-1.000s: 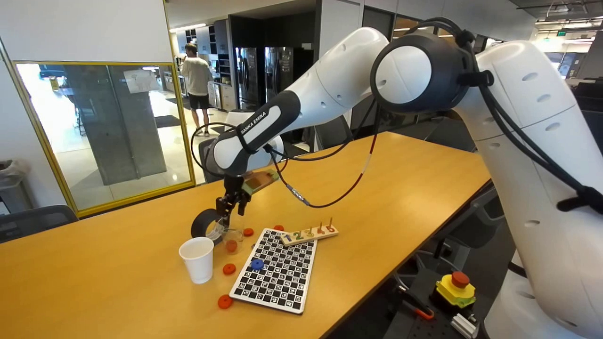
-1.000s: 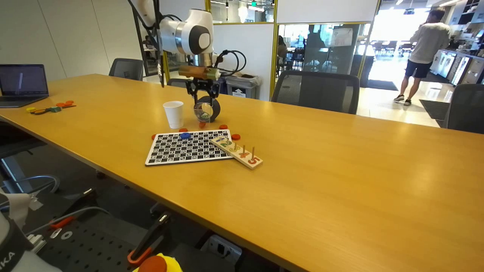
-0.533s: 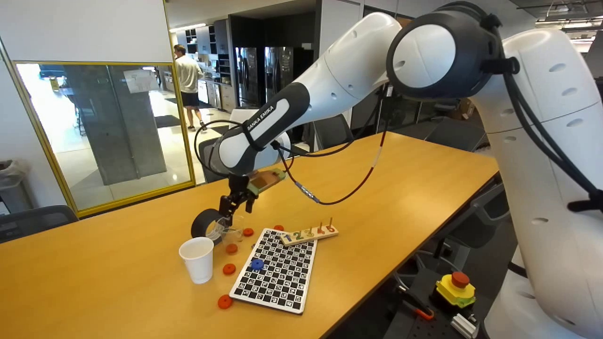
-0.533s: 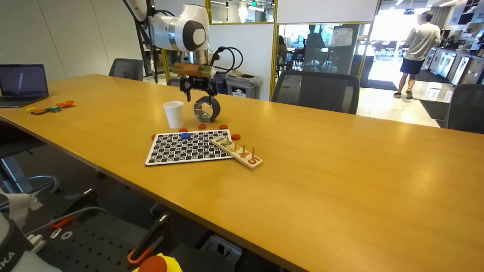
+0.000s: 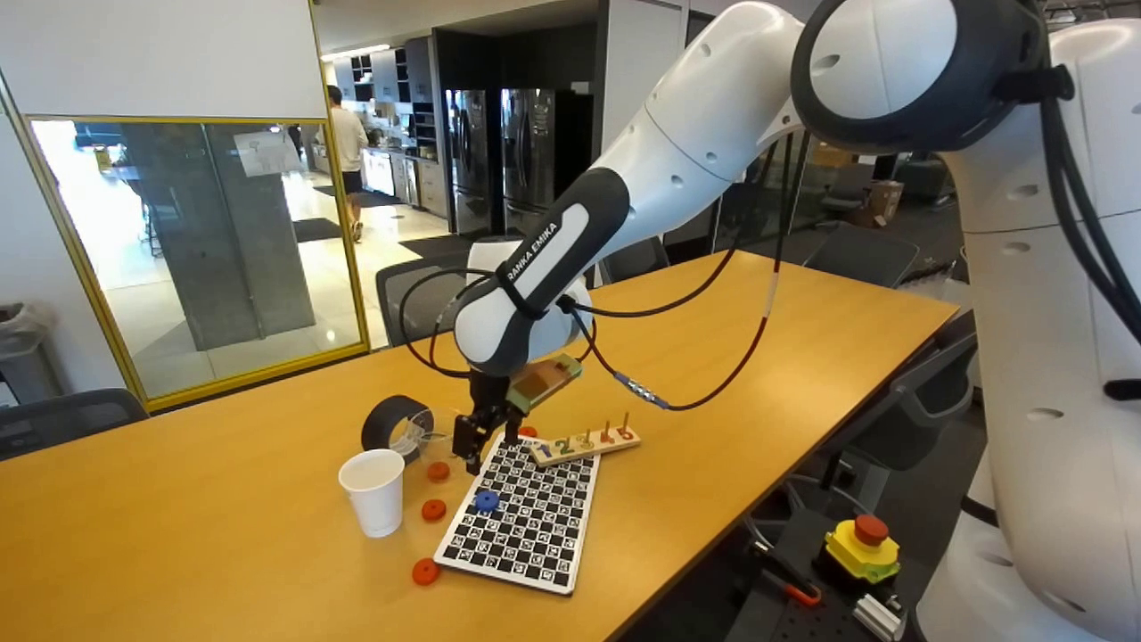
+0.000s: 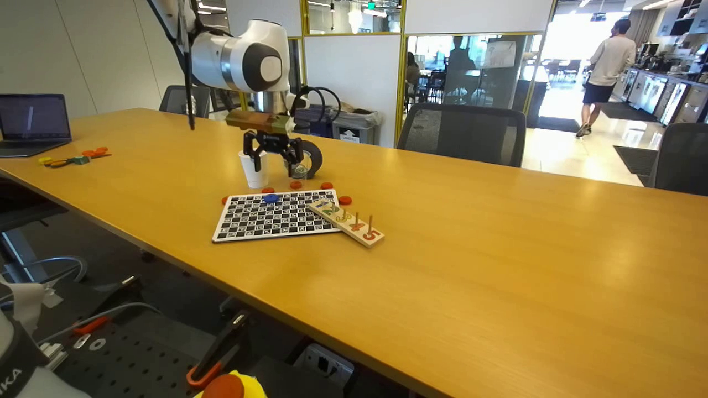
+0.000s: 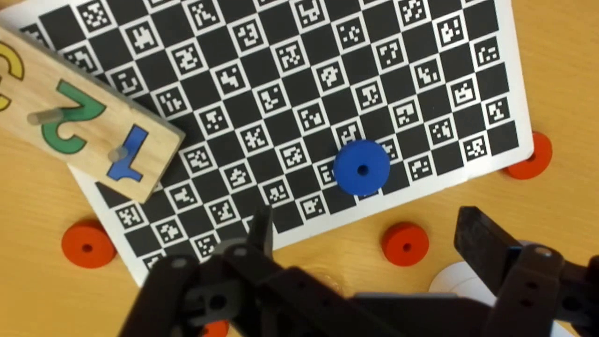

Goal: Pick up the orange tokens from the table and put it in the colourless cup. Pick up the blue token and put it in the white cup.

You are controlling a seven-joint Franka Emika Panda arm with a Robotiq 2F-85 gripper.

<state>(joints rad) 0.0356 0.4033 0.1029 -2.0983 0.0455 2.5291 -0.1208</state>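
Observation:
My gripper (image 7: 365,215) stands open above the near-cup edge of the checkered board, nothing between its fingers. Below it in the wrist view lie the blue token (image 7: 361,167), flat on the board, and an orange token (image 7: 405,244) on the table (image 6: 498,249). Several more orange tokens (image 5: 426,571) are spread around the board's edges. Upright beside them is the white cup (image 5: 372,490), partly behind a finger in the wrist view (image 7: 463,278). The see-through colourless cup (image 6: 300,172) sits against a black ring; its outline is faint and partly covered by my gripper.
The checkered board (image 5: 535,535) carries a wooden number strip with pegs (image 6: 354,224) across one corner. A black roll-like ring (image 5: 389,426) stands behind the cups. Farther along the table are a laptop (image 6: 33,124) and small coloured items (image 6: 72,160).
The gripper has opened wider and moved from beside the colourless cup and black ring toward the board. One orange token, earlier seen through the colourless cup, now shows plainly. The blue token has stayed put.

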